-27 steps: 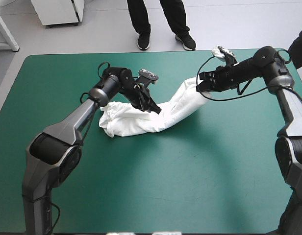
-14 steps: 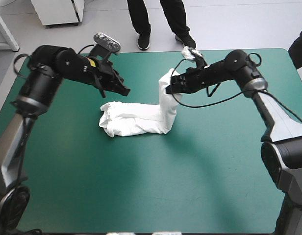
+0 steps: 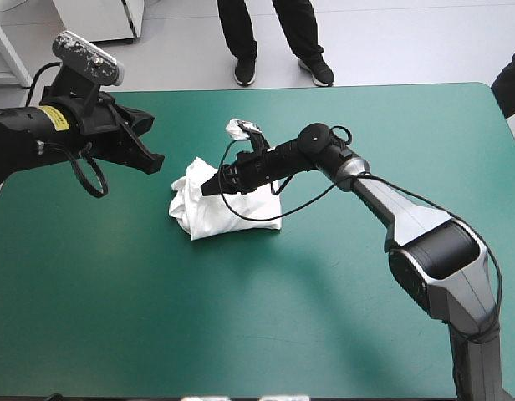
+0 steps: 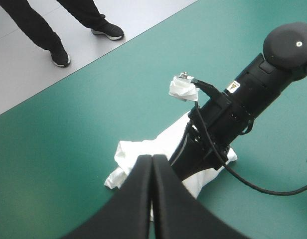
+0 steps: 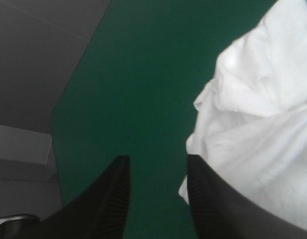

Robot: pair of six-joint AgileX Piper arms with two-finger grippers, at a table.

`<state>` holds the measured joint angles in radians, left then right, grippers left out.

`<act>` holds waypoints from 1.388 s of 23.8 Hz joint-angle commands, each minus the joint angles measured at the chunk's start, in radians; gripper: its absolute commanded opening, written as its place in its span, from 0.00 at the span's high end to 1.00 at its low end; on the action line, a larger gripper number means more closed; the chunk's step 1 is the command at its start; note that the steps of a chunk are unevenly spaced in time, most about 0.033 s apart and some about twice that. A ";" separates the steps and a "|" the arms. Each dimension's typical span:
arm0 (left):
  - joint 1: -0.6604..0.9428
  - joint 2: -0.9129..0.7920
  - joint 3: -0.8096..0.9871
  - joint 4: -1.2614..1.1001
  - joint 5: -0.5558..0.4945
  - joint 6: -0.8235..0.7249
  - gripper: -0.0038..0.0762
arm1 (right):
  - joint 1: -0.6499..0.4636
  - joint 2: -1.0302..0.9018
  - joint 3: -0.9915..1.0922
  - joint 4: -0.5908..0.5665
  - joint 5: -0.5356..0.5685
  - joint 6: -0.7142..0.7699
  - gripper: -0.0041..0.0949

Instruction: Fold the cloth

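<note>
**T-shirt** (image 3: pixel 232 215): white, a folded bundle lying on the teal-green counter (image 3: pixel 324 326), left of centre and nearer the far edge.

**Right gripper** (image 5: pixel 157 172): arm reaches across the counter, with the gripper low over the bundle's far-left part. Jaws spread, bare cover showing between them. Cloth lies just beside one black finger (image 5: pixel 206 199).

**Left gripper** (image 4: pixel 152 160): high above the counter's left side, well apart from the bundle and pointed toward it. Jaws pressed together into one point, holding nothing.

A robotics lab: teal-green covered table (image 3: pixel 266 317) on bare grey floor (image 3: pixel 408 42), white cabinet (image 3: pixel 99 21) beyond.
</note>
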<state>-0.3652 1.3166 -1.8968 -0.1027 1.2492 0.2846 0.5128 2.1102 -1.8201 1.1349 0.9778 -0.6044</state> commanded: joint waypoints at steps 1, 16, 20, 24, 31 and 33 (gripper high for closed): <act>0.001 -0.026 -0.025 -0.006 -0.022 -0.013 0.96 | -0.013 -0.065 -0.082 0.064 0.072 -0.028 0.41; -0.001 -0.116 -0.025 -0.067 0.038 -0.024 0.96 | -0.187 -0.168 -0.232 -0.597 0.270 0.376 0.40; -0.001 -0.137 -0.025 -0.065 0.038 -0.024 0.96 | -0.213 -0.171 -0.227 -0.671 0.270 0.418 0.40; -0.001 -0.135 -0.025 -0.063 0.038 -0.024 0.96 | -0.213 -0.115 -0.227 -0.648 0.267 0.416 0.40; -0.001 -0.135 -0.025 -0.047 0.038 -0.024 0.96 | -0.211 0.056 -0.227 -0.454 0.261 0.364 0.40; -0.001 -0.135 -0.025 -0.047 0.038 -0.024 0.96 | -0.210 0.081 -0.227 -0.441 0.259 0.357 0.40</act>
<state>-0.3652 1.1973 -1.8974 -0.1393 1.2500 0.2661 0.3031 2.2392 -2.0230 0.6248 1.2325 -0.2252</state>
